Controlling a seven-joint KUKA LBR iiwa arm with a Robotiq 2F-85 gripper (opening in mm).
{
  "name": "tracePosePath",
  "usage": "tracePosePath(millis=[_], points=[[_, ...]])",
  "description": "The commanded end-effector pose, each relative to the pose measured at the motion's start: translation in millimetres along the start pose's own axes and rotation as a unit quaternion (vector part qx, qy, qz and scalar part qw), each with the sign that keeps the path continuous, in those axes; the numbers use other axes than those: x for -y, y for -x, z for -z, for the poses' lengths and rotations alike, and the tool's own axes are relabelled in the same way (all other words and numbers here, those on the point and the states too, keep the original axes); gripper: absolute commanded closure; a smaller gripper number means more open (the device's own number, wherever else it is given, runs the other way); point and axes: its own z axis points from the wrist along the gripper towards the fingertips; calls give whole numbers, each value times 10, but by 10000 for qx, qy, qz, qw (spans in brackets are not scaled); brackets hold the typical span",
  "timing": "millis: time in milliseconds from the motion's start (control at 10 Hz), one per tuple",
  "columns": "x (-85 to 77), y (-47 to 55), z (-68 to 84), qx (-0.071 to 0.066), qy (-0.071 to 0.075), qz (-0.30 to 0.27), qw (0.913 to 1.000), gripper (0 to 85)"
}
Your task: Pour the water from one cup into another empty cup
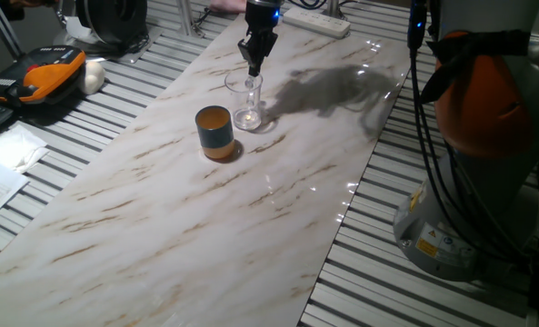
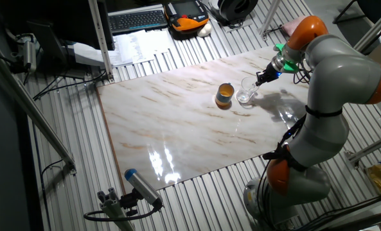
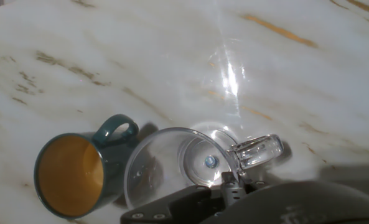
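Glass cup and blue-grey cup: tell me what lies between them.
Nothing stands between them. In the hand view the blue-grey cup turns its handle toward the glass cup; one fixed view shows only a narrow strip of bare marble table there.

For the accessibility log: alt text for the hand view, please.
From above, a clear glass cup with a side handle stands on a marble table, the gripper at its rim. Beside it stands a blue-grey mug with an orange interior.

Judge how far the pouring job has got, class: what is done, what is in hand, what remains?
Done: the gripper has reached the glass cup, which stands upright beside the blue-grey cup. In hand: securing a grip at the rim; the fingers are nearly closed. Left: lifting, tilting, pouring; the blue-grey cup's orange interior looks dry.
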Motion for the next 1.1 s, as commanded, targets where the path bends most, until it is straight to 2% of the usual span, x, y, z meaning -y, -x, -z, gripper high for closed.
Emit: tracePosePath(millis=[0,800,900,1000], points=[[1,0,-4,-9,48,-15,10000,850],[-8,4,-31,-9,46,-63,10000,850],[-12,4,-36,5,46,-75,10000,680],[-16,5,-41,23,60,-94,9999,680]])
